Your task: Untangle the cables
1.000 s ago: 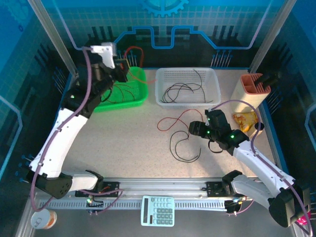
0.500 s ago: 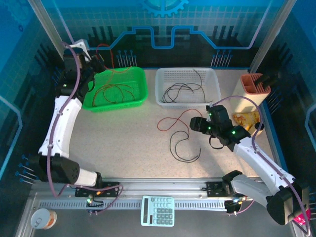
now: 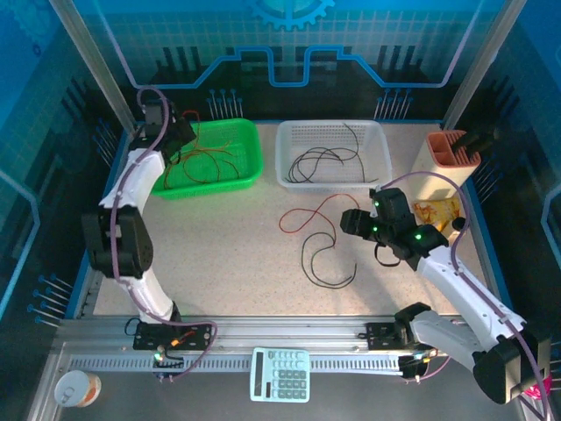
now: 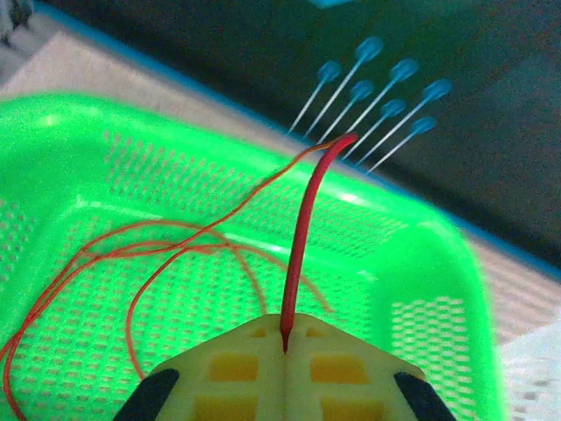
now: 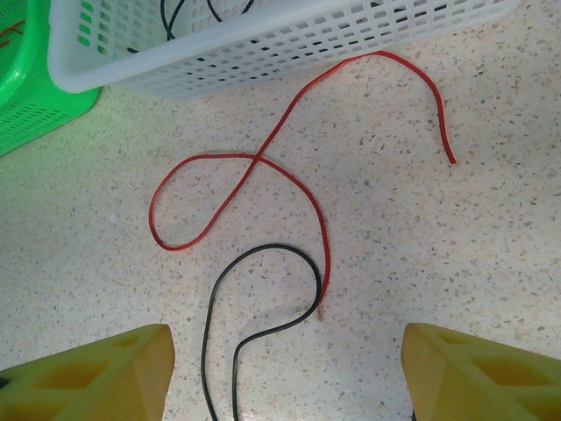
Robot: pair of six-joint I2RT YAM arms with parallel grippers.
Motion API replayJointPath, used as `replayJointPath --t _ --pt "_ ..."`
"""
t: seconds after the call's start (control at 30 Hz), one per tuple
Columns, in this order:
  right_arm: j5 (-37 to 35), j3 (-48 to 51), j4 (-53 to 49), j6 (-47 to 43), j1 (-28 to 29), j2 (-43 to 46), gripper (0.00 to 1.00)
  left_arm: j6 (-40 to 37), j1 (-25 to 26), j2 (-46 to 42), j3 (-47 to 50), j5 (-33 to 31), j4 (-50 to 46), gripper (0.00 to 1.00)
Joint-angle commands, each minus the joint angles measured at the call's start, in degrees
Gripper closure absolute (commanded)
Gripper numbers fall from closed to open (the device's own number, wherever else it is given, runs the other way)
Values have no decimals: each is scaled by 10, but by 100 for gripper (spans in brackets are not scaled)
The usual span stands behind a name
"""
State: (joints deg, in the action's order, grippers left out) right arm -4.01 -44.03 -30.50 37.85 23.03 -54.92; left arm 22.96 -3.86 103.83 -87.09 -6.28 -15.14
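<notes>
My left gripper [image 3: 173, 133] sits at the far left corner of the green basket [image 3: 252, 169], shut on a red cable [image 4: 302, 237] that rises from between its yellow tips [image 4: 285, 338]. Thin red cables [image 3: 206, 158] lie curled in that basket [image 4: 421, 263]. On the table, a loose red cable [image 3: 307, 210] loops beside a black cable [image 3: 329, 263]. My right gripper [image 3: 352, 224] hovers just right of them, open. In the right wrist view the red cable [image 5: 263, 167] and black cable [image 5: 263, 250] lie ahead of its spread jaws [image 5: 285, 351], touching at one end.
A white basket [image 3: 379, 178] holding black cables [image 3: 316, 162] stands right of the green one; its wall [image 5: 263, 44] is near the loose cables. A tan holder [image 3: 443, 162] and snack packet [image 3: 434, 210] sit at the right. A calculator [image 3: 280, 374] lies on the front rail.
The left arm has swung left and folded back, carrying its gripper from the green basket's far rim to its far left corner, the red cable still pinched. The right arm has barely moved.
</notes>
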Motion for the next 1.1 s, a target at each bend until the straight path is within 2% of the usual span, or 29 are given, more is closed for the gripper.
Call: replayJointPath --t 0.0,0.17,0.3,0.37,0.43,0.57,0.7,0.9,1.07 --pt "6 -16 -19 -8 -9 14 30 -13 -2 54 -39 -44 -9 100" --pt "6 -24 -21 -9 -10 14 30 -61 22 126 -74 -95 -54 100" --pt "7 -25 -18 -8 -10 12 30 -71 34 139 -54 -107 -60 100" --pt "12 -25 -16 -10 -9 9 30 -73 35 139 -46 -112 -66 83" --pt "17 -22 -14 -13 -9 6 30 -79 35 133 -45 -118 -74 75" --pt "28 -14 -15 -27 -5 -6 29 -92 34 100 -45 -134 -81 32" --pt "24 0 -22 -36 14 -18 29 -98 32 59 -46 -136 -86 1" --pt "-5 17 -30 -34 84 -40 29 -87 31 -13 -36 -110 -83 1" --pt "-41 18 -23 -19 159 -94 29 -51 34 -75 -21 -40 -96 1"
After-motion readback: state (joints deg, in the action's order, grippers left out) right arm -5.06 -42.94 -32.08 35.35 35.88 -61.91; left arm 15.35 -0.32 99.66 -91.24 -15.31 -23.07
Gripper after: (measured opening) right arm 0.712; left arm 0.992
